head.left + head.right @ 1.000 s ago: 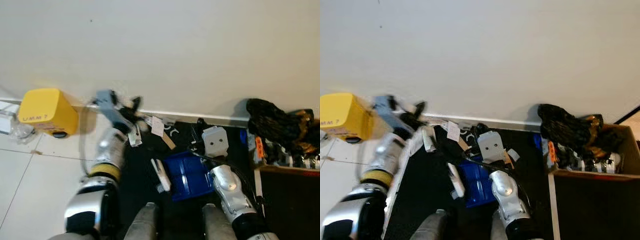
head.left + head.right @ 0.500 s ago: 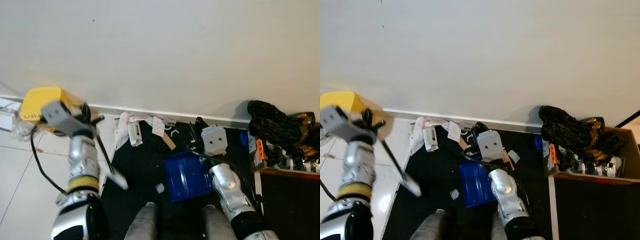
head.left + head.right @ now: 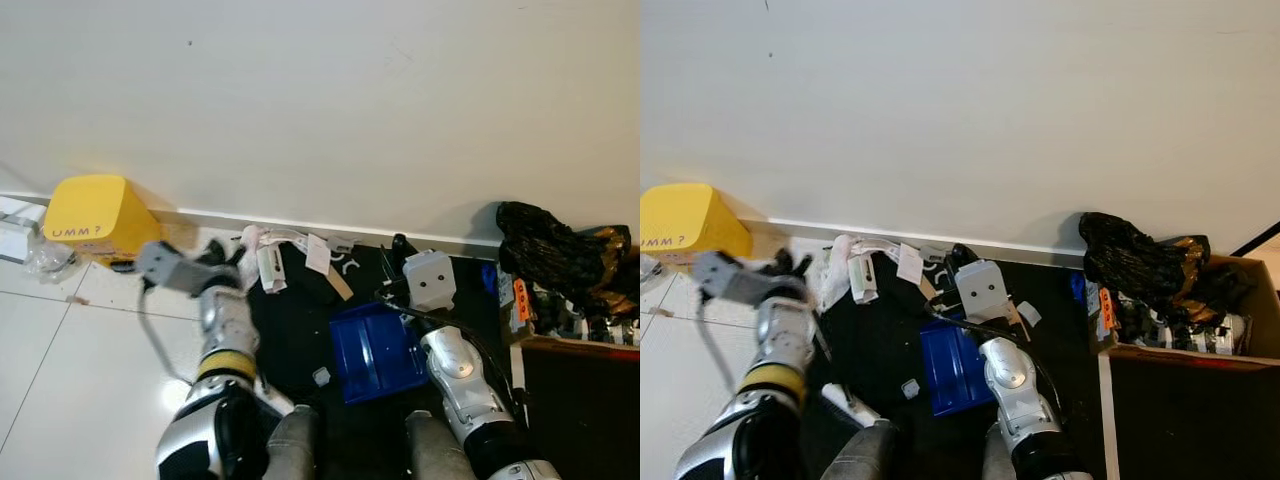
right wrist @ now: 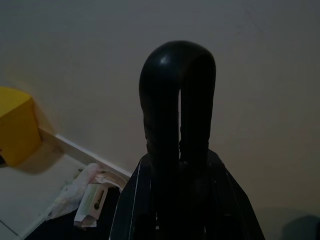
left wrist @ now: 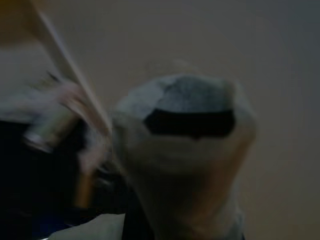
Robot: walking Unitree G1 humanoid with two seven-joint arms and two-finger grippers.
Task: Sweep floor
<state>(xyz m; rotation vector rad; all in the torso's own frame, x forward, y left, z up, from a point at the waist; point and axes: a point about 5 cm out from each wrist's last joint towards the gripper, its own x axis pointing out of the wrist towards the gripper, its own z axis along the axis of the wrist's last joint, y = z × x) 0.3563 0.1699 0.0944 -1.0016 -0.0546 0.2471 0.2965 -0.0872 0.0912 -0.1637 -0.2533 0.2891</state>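
The scraps of paper [image 3: 268,262] lie at the black mat's [image 3: 300,330] wall-side edge — beyond the blue dustpan [image 3: 375,352] — nearer the blurred left gripper [image 3: 222,256], grip unreadable; right gripper [image 4: 178,107] clenched.

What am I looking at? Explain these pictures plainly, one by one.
This is a walking humanoid robot with two silver arms, each ending in a two-fingered gripper. The two wide pictures come from cameras in its head, looking down past its own arms at the floor by a wall. The two dark ones come from cameras on its wrists, looking along the fingers.

On the floor: a black mat, a blue dustpan on it, paper litter at the mat's far edge, a yellow box on the tiles on the left, and a black bag on the right.

The left gripper is blurred, near the litter; what it holds is unclear. The right gripper looks shut, pointing at the wall beside the dustpan.
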